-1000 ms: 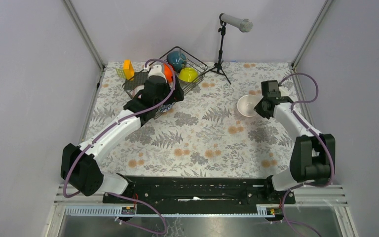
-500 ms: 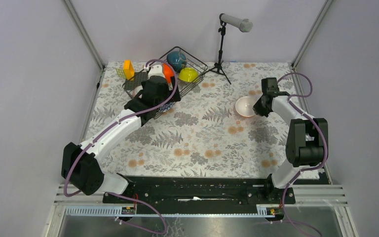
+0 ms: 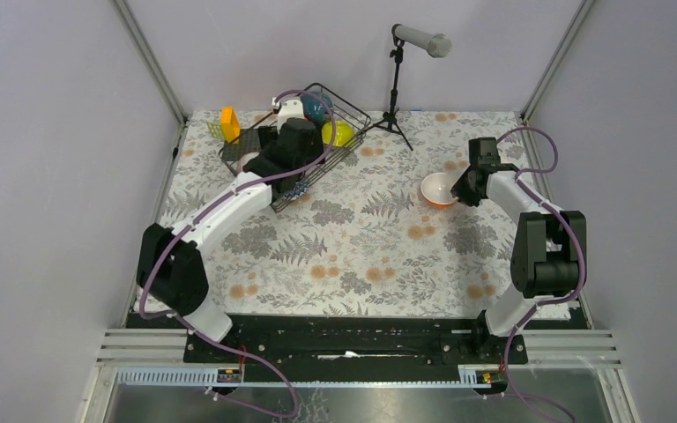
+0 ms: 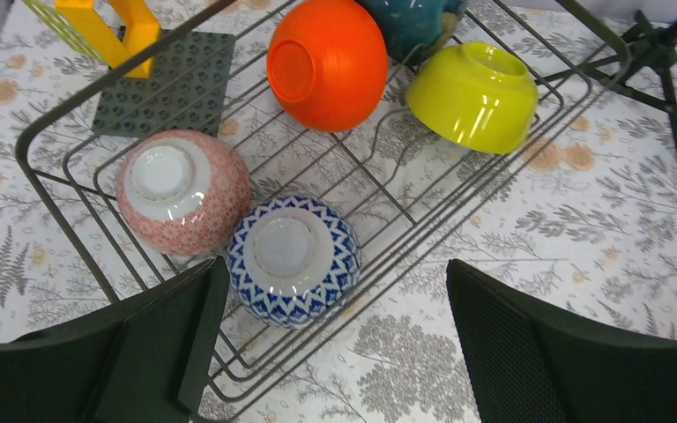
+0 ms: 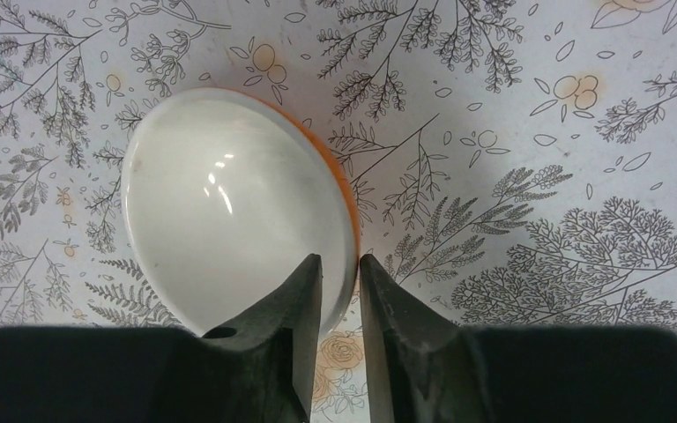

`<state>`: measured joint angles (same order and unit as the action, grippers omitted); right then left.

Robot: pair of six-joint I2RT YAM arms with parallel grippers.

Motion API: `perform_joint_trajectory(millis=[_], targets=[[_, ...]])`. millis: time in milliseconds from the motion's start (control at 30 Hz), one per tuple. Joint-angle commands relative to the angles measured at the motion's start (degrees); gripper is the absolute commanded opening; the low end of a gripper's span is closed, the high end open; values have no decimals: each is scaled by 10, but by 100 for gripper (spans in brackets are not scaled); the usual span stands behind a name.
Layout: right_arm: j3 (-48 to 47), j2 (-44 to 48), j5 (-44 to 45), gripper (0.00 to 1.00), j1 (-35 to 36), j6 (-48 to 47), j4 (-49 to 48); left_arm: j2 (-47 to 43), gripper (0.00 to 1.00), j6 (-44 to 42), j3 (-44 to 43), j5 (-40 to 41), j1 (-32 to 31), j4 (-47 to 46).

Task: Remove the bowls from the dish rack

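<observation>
Top external view: the right gripper (image 3: 460, 187) has just loosened to a narrow gap astride the orange bowl (image 3: 439, 189), delivered well right of the dish rack (image 3: 317, 172), as the wide-open left gripper (image 4: 333, 291) moves over five bowls (image 4: 326, 62) still inside.

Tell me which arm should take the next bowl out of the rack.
Left. The left gripper hangs open over the dish rack, above the blue-and-white bowl. The right gripper is across the table, jaws astride the rim of an orange bowl.
</observation>
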<state>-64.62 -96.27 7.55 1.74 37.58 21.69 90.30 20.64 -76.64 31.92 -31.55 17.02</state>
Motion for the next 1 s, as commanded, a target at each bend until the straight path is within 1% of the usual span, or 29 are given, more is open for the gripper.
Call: perform_joint_trajectory(millis=[0,67,167,200,300,467,533,600,700,833,967], targets=[[3,30,-7,33,-4,-16,-16,35,99,-29,-53,51,1,-12],[7,43,-3,38,-4,-21,-16,53,99,-34,-71,51,1,-12],[15,62,12,52,-5,-29,-15,78,99,-27,-102,36,2,-8],[17,66,17,54,-4,-31,-16,85,99,-17,-110,30,2,-7],[20,78,23,55,-4,-34,-13,96,99,14,-120,-1,5,-20],[30,112,22,64,-4,-46,-18,109,99,86,-118,-97,35,-50],[37,129,12,68,-4,-54,-24,118,99,121,-117,-160,62,-61],[48,150,-10,76,-4,-60,-35,128,99,161,-113,-214,88,-84],[68,183,-45,83,-4,-62,-58,141,99,214,-97,-279,117,-128],[90,221,-81,94,-4,-56,-91,152,99,295,-69,-350,145,-215],[104,243,-106,99,-4,-54,-119,185,99,339,-84,-386,150,-254]])
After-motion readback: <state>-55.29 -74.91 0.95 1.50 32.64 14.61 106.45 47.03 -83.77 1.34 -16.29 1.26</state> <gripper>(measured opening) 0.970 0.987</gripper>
